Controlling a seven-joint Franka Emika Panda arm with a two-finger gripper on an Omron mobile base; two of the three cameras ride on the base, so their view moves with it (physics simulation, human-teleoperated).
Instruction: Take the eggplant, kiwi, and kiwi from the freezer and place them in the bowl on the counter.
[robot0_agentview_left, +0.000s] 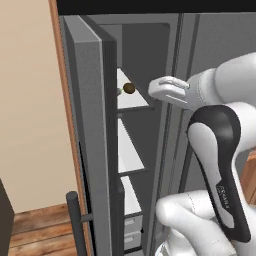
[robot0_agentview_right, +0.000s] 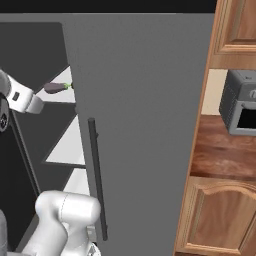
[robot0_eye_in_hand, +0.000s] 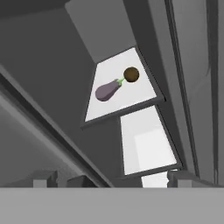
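- Freezer (robot0_agentview_left: 95, 130): tall dark grey cabinet, its narrow door swung open. The black bar handle (robot0_agentview_right: 97, 180) runs vertically down the door face in the right base view.
- Interior: white shelves (robot0_eye_in_hand: 120, 87) stacked one above another; white drawers (robot0_agentview_left: 132, 227) sit below them in the left base view.
- Eggplant (robot0_eye_in_hand: 107, 91): lies on its side on the upper white shelf, dull purple body, green stem end turned toward the kiwi. In the right base view its body shows just left of the door edge (robot0_agentview_right: 54, 87).
- Kiwi (robot0_eye_in_hand: 131, 75): olive-brown, rests on the same shelf just beside the eggplant's stem end; contact between the two cannot be confirmed. In the left base view it sits about midway along the shelf. One kiwi is visible.
- Gripper (robot0_eye_in_hand: 109, 180): jaws stand wide apart and hold nothing. The hand is at the freezer opening, near the upper shelf but apart from both fruits.
- Worktop (robot0_agentview_right: 220, 150): reddish-brown wood, to the right of the freezer, above wooden cabinet doors (robot0_agentview_right: 220, 220).
- Toaster oven (robot0_agentview_right: 240, 102): small, grey, stands on the worktop at the right edge of the right base view.
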